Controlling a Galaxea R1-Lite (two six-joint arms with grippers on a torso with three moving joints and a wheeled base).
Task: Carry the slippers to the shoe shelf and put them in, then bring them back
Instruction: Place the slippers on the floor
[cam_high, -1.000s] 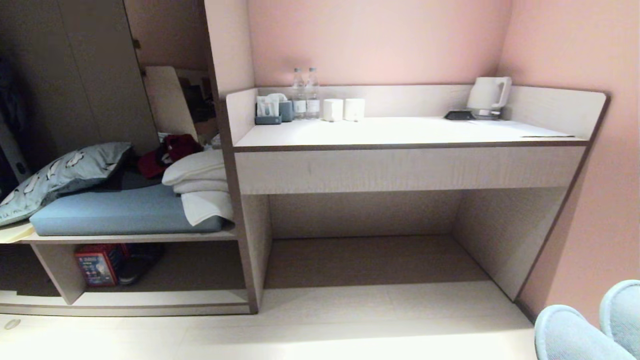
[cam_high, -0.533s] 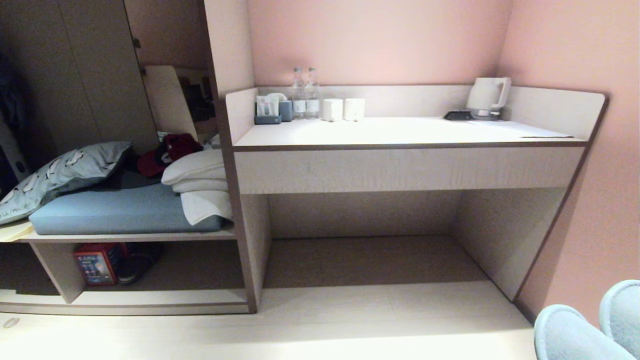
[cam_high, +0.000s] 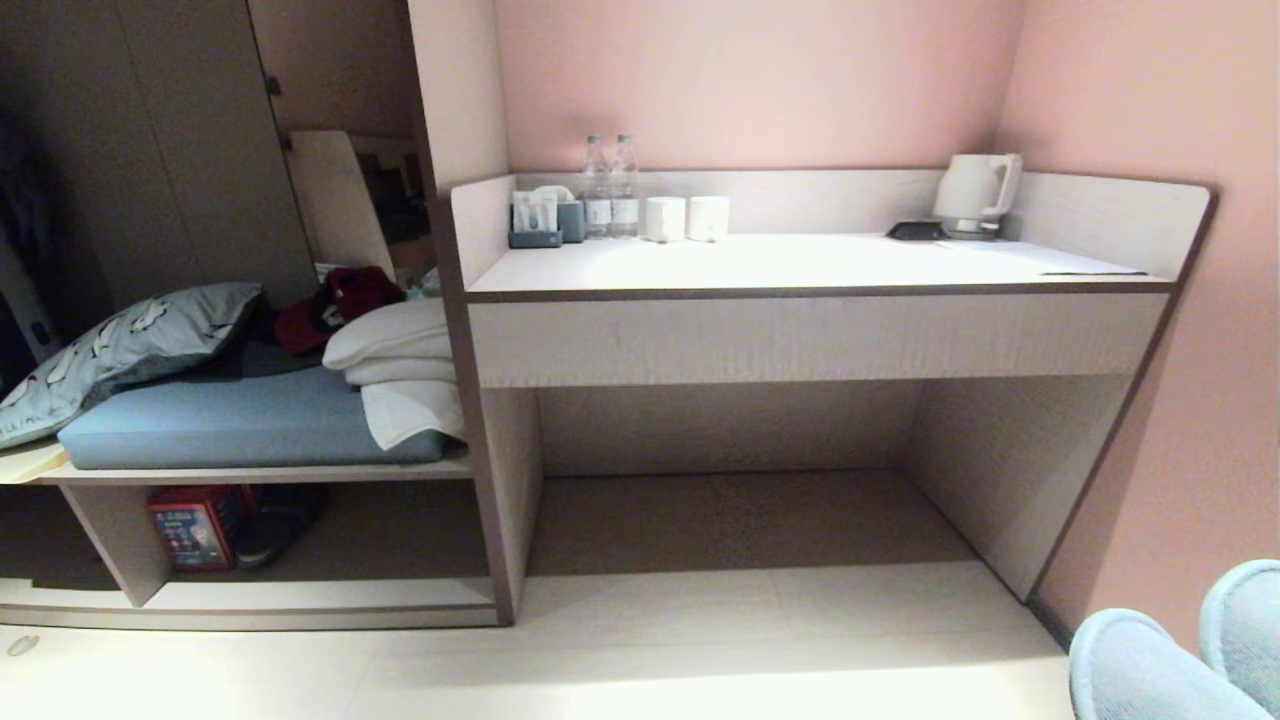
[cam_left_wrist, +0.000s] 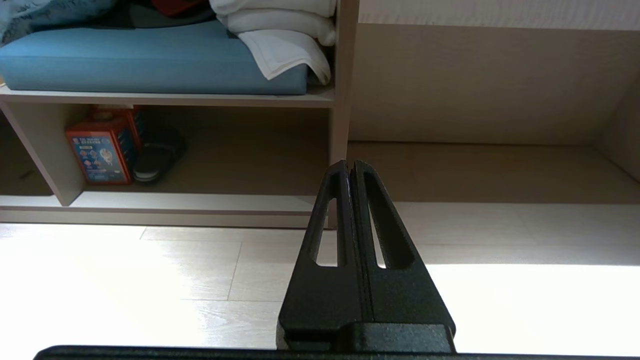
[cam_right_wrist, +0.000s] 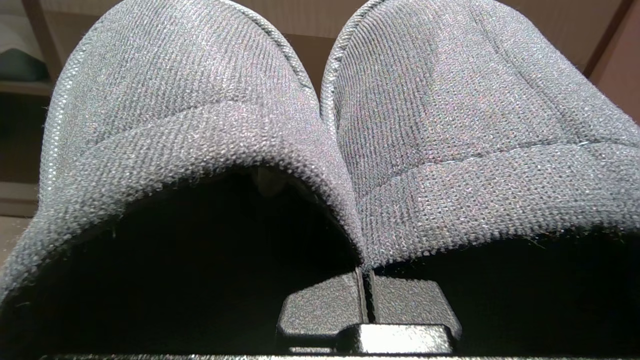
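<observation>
The pair of grey-blue knitted slippers (cam_right_wrist: 200, 125) fills the right wrist view, toes pointing away. My right gripper (cam_right_wrist: 366, 280) is shut on their two inner walls, pinched together between the fingers; the fingertips are hidden inside the slippers. In the head view the slippers' pale toes (cam_high: 1150, 670) show at the bottom right corner, off the floor. The shoe shelf (cam_high: 330, 595) is the low open compartment under the blue-cushioned bench at the left, with a slanted divider (cam_high: 115, 545). My left gripper (cam_left_wrist: 350, 167) is shut and empty, pointing level towards the shoe shelf's right post (cam_left_wrist: 340, 125).
A red box (cam_high: 195, 525) and a lone black shoe (cam_high: 280, 530) sit in the shelf's left part. The desk (cam_high: 800, 290) with bottles, cups and a kettle (cam_high: 975, 190) stands ahead, an open recess beneath it. Pillows and folded towels (cam_high: 400, 370) lie on the bench. A pink wall is close on the right.
The whole head picture is practically unchanged, so the camera held still. The slippers stay in the same grip and both arms keep still.
</observation>
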